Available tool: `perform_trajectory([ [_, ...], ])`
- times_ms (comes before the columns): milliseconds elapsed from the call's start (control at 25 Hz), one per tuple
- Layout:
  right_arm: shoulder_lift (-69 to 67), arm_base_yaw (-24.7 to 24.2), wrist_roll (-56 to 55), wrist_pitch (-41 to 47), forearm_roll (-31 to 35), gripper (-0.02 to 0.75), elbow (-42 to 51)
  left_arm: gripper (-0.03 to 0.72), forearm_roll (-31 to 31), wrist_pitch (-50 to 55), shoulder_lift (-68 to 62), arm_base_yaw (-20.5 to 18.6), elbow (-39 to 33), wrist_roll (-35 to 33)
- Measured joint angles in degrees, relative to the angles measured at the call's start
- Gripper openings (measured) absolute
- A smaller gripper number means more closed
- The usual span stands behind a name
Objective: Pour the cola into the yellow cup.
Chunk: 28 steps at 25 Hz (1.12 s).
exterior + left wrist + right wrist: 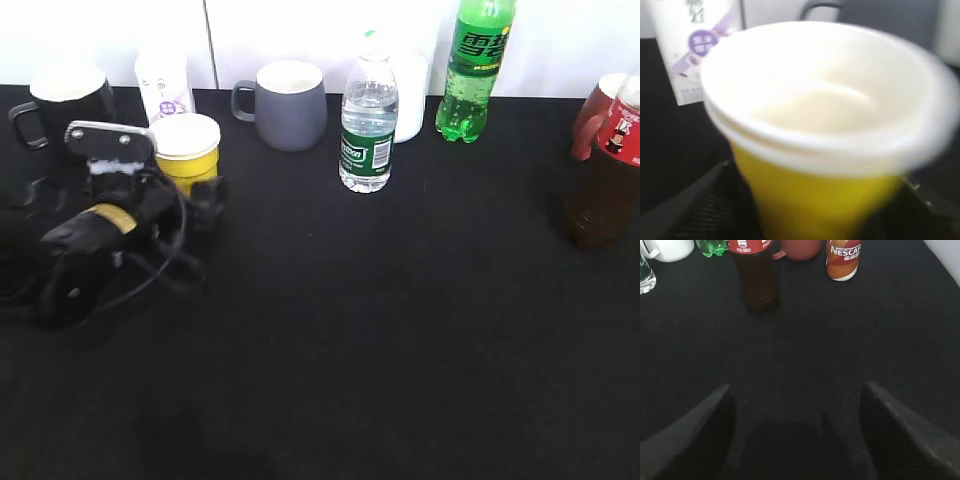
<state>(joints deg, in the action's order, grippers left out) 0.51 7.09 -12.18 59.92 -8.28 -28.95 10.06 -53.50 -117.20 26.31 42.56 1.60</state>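
Note:
The yellow cup stands at the back left of the black table; it fills the left wrist view, blurred, its white inside empty. My left gripper is open, with a jaw on either side of the cup's lower body, close to its walls. The cola, a dark bottle with a red label, stands at the far right edge, and also shows in the right wrist view. My right gripper is open and empty above bare cloth, well short of the cola. It is out of the exterior view.
A black mug and a white carton stand behind the cup. A grey mug, a small water bottle and a green soda bottle line the back. A red mug and a Nescafe can stand near the cola.

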Motion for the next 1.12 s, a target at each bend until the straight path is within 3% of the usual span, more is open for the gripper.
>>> perform_trajectory([
  [120, 0.0, 0.0, 0.0, 0.0, 0.0, 0.585, 0.0, 0.62, -0.18, -0.48, -3.56, -0.28, 3.84, 0.52],
  [280, 0.0, 0.0, 0.0, 0.0, 0.0, 0.585, 0.0, 0.447, -2.29, -0.58, -3.78, -0.52, 4.11, 0.52],
  [400, 0.0, 0.0, 0.0, 0.0, 0.0, 0.585, 0.0, 0.442, -4.69, 1.35, -2.27, -0.52, 3.38, 0.83],
  [520, 0.0, 0.0, 0.0, 0.0, 0.0, 0.585, 0.0, 0.44, -7.03, 1.97, 6.94, -0.52, -2.67, 0.94],
  [640, 0.0, 0.0, 0.0, 0.0, 0.0, 0.585, 0.0, 0.44, -21.56, 2.02, 16.49, -0.52, -9.35, 6.38],
  [800, 0.0, 0.0, 0.0, 0.0, 0.0, 0.585, 0.0, 0.44, -47.9, 2.02, 21.18, 0.14, -12.11, 20.93],
  [880, 0.0, 0.0, 0.0, -0.05, 0.0, 0.585, 0.0, 0.44, -51.59, 0.79, 21.18, 2.25, -12.16, 22.18],
  [1040, 0.0, 0.0, 0.0, -0.79, -0.79, 0.585, -0.29, 0.44, -52.08, -0.57, 21.18, 3.47, -12.22, 22.38],
  [1120, -2.15, 0.0, 0.0, -13.96, -7.01, 0.585, -0.96, 0.44, -52.08, -0.68, 21.18, 3.47, -12.22, 22.34],
])
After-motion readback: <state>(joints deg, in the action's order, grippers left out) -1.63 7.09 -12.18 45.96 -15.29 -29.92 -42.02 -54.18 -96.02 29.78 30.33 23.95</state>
